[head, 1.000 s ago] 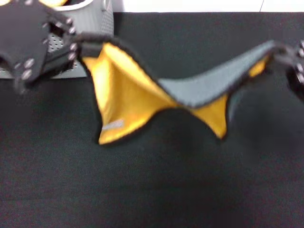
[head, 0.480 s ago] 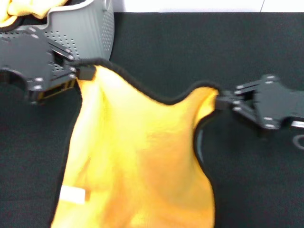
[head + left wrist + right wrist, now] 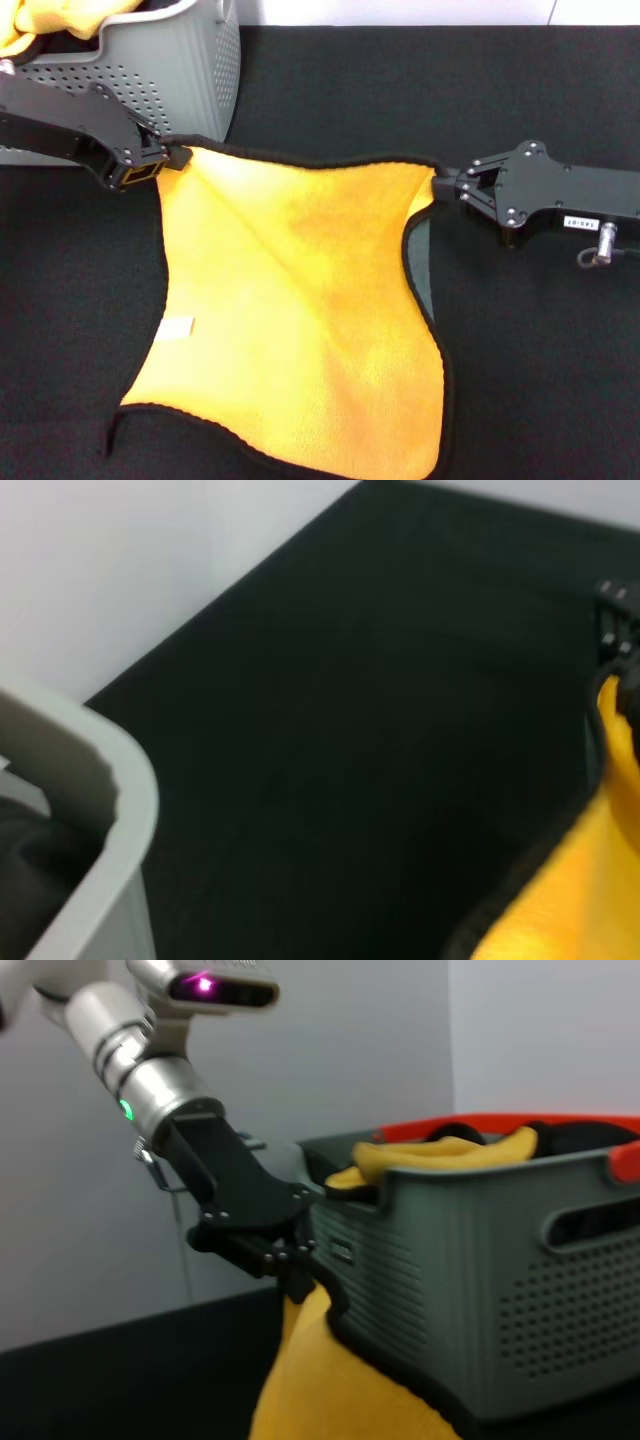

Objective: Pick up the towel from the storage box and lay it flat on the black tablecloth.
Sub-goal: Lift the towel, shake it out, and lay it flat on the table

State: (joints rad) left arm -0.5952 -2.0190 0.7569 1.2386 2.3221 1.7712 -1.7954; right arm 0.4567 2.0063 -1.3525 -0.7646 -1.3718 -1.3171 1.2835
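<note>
Between both grippers: towel (image 3: 300, 310) stretched over black tablecloth (image 3: 540, 380).
Left gripper (image 3: 178, 157): pinching corner beside storage box (image 3: 180, 70).
Right gripper (image 3: 450, 186): pinching opposite corner.

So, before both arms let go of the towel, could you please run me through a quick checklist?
1. Left hand pinches the towel at its corner: ok.
2. Right hand pinches the opposite corner: ok.
3. Towel is out of the storage box: ok.
4. Near part lies on the black tablecloth: ok.
5. Towel is flat: not ok, the right edge is folded, showing its grey back.
6. Near right corner: cannot tell, it runs out of view.
</note>
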